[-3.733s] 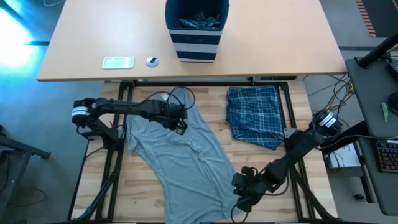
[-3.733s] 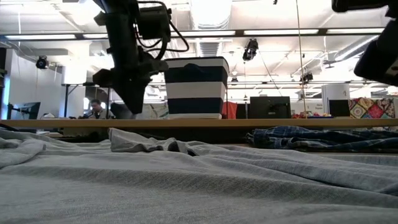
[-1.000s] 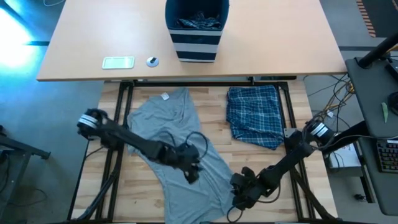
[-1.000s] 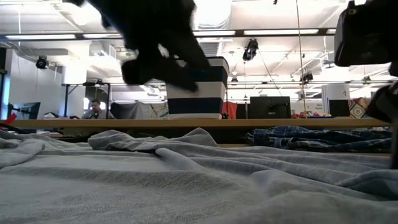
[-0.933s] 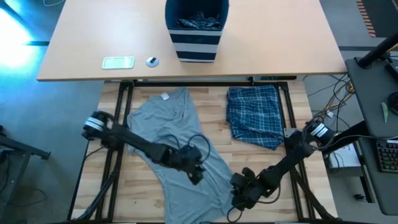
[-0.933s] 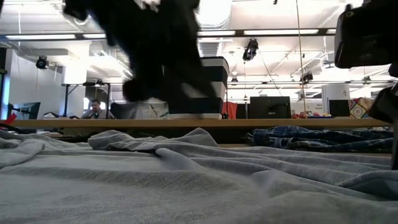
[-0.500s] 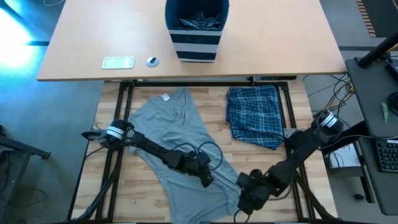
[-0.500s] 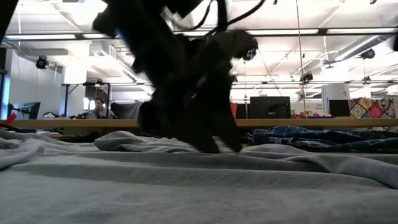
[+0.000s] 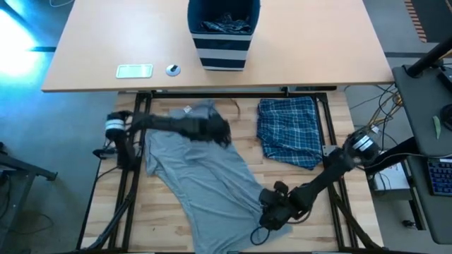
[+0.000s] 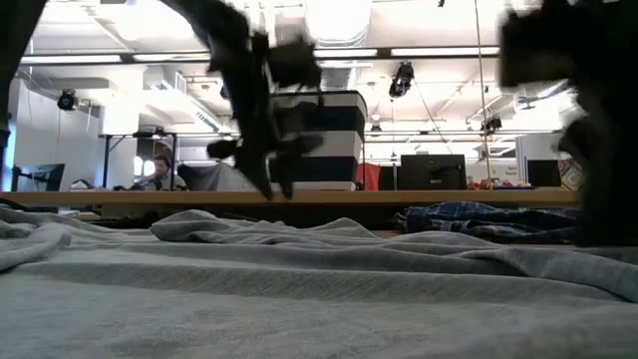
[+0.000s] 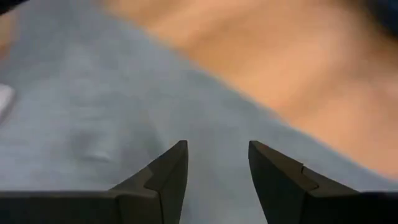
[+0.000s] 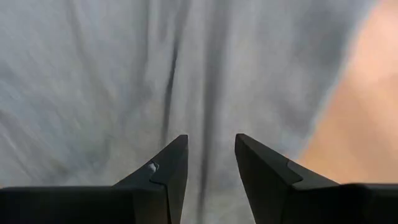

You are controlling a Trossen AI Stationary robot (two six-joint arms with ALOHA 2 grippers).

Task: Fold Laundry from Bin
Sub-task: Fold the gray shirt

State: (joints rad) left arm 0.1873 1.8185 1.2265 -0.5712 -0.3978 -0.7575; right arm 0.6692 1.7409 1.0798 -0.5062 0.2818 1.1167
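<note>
We see the grey T-shirt spread across the slatted worktop, plaid shorts beside it, bare wood between them. The bin stands on the far desk. The left gripper hovers over the shirt's collar end, jaws spread, holding nothing. The right gripper sits at the hem, jaws parted, empty.

Both arms are plain black, jointed tubes, each with a white-and-silver collar near its base. Thin black cables loop off the left arm and trail by the right arm. The fingers are dark, wedge-shaped, stepped on the outer side.
</note>
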